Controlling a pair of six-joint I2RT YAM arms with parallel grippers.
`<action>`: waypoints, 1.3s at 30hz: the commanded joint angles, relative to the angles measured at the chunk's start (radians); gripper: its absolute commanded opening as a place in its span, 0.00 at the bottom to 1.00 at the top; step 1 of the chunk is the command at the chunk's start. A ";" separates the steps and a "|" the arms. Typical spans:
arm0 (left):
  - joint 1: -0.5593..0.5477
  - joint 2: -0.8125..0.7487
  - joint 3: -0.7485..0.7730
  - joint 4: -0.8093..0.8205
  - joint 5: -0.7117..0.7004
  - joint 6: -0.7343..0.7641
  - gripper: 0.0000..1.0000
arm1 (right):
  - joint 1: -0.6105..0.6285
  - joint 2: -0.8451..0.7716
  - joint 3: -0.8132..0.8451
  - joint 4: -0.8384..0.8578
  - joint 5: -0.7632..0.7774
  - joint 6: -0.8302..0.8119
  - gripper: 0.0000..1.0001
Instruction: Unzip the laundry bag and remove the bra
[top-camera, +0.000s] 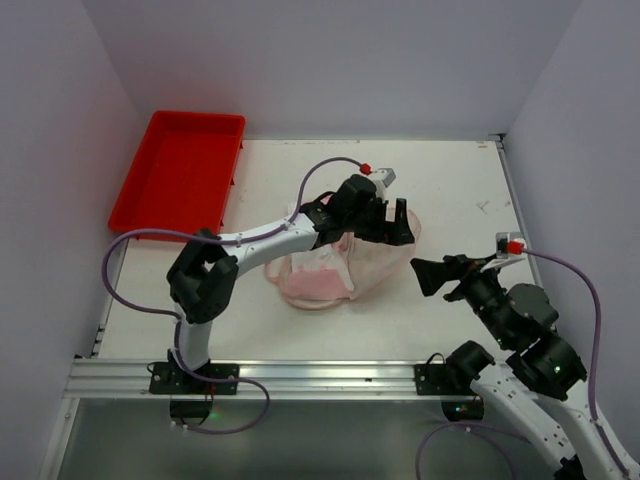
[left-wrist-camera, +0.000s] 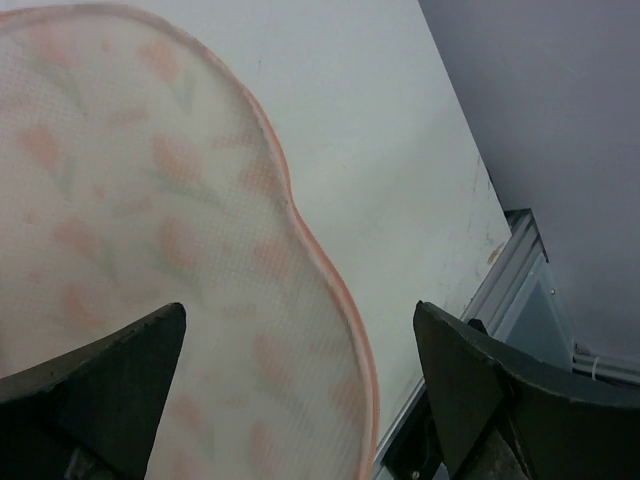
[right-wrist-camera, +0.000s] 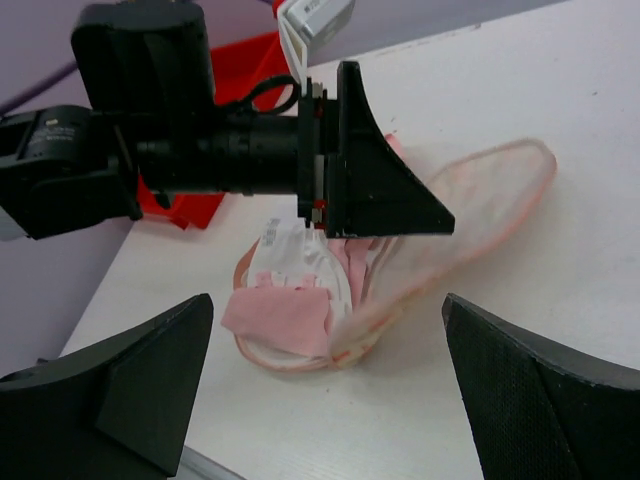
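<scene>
The laundry bag (top-camera: 385, 262) lies open in the middle of the table, its printed cream flap (right-wrist-camera: 470, 215) tilted up and blurred. The pale pink bra (top-camera: 318, 283) sits in the open lower half, with a folded pink band (right-wrist-camera: 280, 318) and white labels showing. My left gripper (top-camera: 392, 225) hovers over the flap, jaws wide open with nothing between them. In the left wrist view the flap (left-wrist-camera: 150, 200) and its pink edge run between the spread fingers of the left gripper (left-wrist-camera: 300, 390). My right gripper (top-camera: 425, 275) stands open just right of the bag, and it (right-wrist-camera: 325, 390) faces the bag's mouth.
A red tray (top-camera: 180, 170) sits at the back left corner. The left arm (right-wrist-camera: 150, 150) reaches across above the bag. A metal rail (top-camera: 300, 378) runs along the table's near edge, and grey walls close in the sides.
</scene>
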 joint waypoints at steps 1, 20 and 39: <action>-0.008 0.000 0.080 0.031 -0.032 0.008 1.00 | 0.002 -0.061 0.034 -0.027 0.120 -0.021 0.99; 0.286 -0.386 -0.328 -0.076 -0.184 0.031 0.90 | 0.000 0.261 0.014 0.164 -0.044 -0.035 0.99; 0.322 -0.370 -0.451 -0.112 -0.094 0.079 0.49 | 0.000 0.598 -0.014 0.347 -0.197 0.039 0.99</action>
